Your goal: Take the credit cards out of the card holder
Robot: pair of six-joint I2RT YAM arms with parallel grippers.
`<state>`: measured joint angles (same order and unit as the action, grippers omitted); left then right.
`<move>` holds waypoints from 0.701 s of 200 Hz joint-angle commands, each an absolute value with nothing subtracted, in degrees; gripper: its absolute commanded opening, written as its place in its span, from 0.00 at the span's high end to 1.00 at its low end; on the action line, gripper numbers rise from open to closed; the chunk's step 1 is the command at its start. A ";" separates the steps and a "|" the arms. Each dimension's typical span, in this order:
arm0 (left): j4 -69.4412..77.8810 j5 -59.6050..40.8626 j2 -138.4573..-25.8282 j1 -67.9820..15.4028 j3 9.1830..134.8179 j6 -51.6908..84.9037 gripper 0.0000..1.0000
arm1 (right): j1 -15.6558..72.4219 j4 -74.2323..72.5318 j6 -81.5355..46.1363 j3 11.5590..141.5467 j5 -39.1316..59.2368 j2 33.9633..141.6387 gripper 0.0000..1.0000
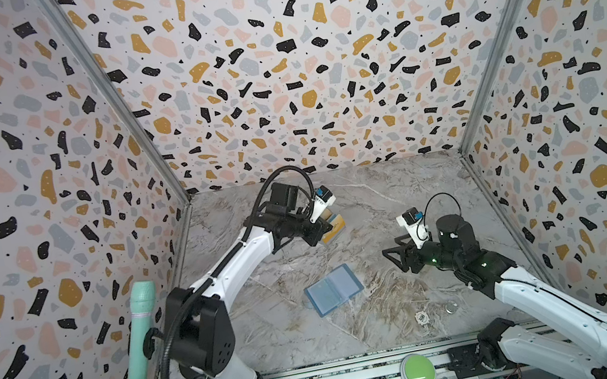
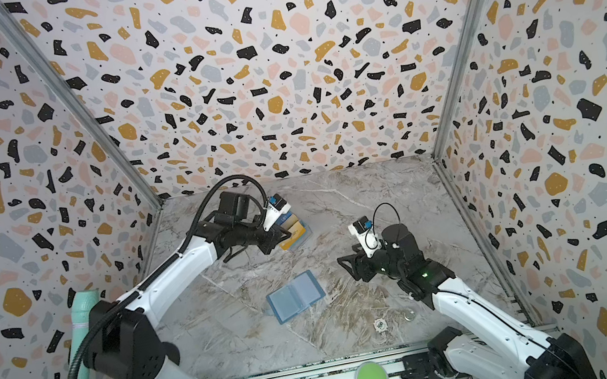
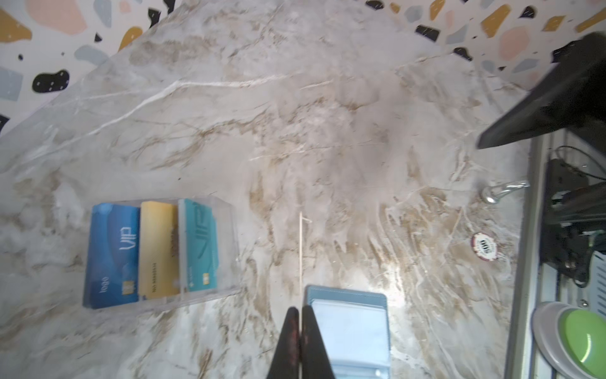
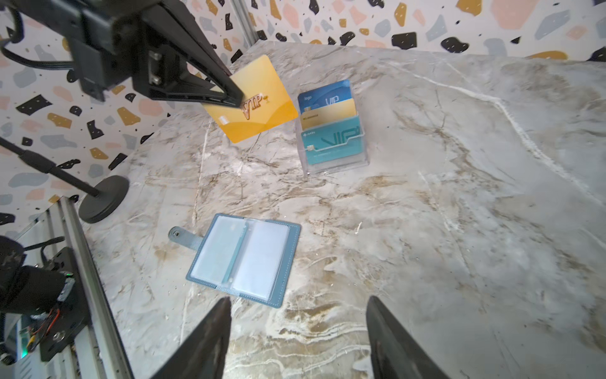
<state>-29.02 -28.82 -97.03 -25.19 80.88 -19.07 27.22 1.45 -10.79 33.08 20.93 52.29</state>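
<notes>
Slate-blue leather-look card holder lies open near-centre; my right gripper hangs to its right, jaws apart, empty. My left gripper pinches an orange-yellow plastic card aloft by the far clear acrylic stand. Card's out, so next, I reckon: square it edge-on to a stand slot.

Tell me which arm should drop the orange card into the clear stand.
Left: the left claw is shut on the orange card beside the clear stand. The right claw hangs open and empty near the wallet.
</notes>
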 commanded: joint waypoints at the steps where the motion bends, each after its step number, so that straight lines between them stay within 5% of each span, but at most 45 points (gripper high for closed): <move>1: -34.56 -25.34 -100.70 -23.43 86.78 -22.48 1.00 | 27.18 3.12 -12.20 34.21 17.53 49.89 0.33; 140: -40.53 -25.08 -122.25 -19.17 107.83 -25.70 1.00 | 27.42 1.92 -11.94 33.40 18.09 47.55 0.29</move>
<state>-41.08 -24.91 -122.30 -19.66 106.65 -25.93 27.24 2.28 -11.55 33.08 18.37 48.84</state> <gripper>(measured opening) 0.048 0.711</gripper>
